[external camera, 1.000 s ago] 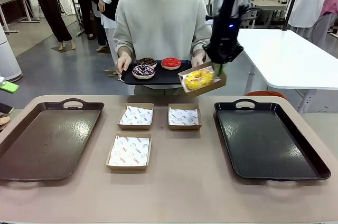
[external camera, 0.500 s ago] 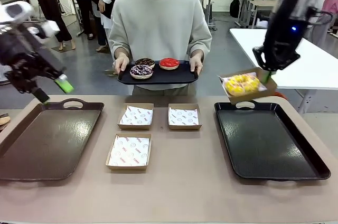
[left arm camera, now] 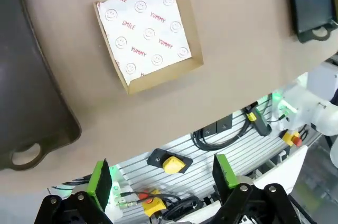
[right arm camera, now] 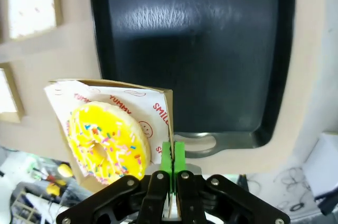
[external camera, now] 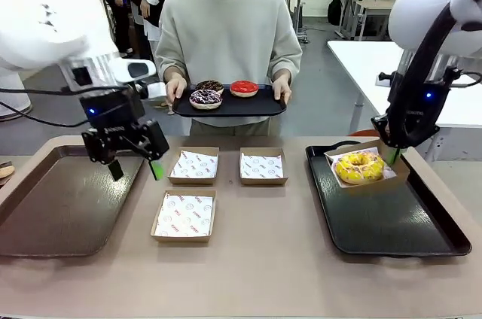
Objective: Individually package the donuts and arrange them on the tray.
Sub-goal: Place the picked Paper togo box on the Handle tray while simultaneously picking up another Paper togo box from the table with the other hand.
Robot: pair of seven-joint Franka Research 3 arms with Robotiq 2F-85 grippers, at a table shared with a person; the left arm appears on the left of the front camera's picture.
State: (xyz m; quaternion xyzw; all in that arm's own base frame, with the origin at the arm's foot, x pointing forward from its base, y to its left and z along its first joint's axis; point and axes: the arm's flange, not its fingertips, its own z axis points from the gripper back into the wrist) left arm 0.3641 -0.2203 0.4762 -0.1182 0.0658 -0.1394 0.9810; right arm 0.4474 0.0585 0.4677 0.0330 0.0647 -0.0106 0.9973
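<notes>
My right gripper (external camera: 393,155) is shut on the wall of a cardboard box (external camera: 371,181) holding the yellow sprinkled donut (external camera: 360,166), low over the far part of the black tray (external camera: 392,229). The right wrist view shows the green pads (right arm camera: 172,156) pinching the box wall beside the yellow donut (right arm camera: 108,142). My left gripper (external camera: 135,170) hangs open over the right edge of the brown tray (external camera: 53,214). A person holds a small black tray (external camera: 260,106) carrying a red donut (external camera: 244,88), a sprinkled chocolate donut (external camera: 204,98) and a brown donut (external camera: 210,86).
Three empty paper-lined boxes lie mid-table: two at the back (external camera: 194,165) (external camera: 263,165) and one nearer (external camera: 184,215). In the left wrist view one lined box (left arm camera: 148,34) lies beyond my open left gripper (left arm camera: 161,174). A white table (external camera: 452,93) stands at the far right.
My right gripper has carried the boxed yellow donut from the person's tray across and down over the black tray. My left arm has swung in from the left toward the table's middle.
</notes>
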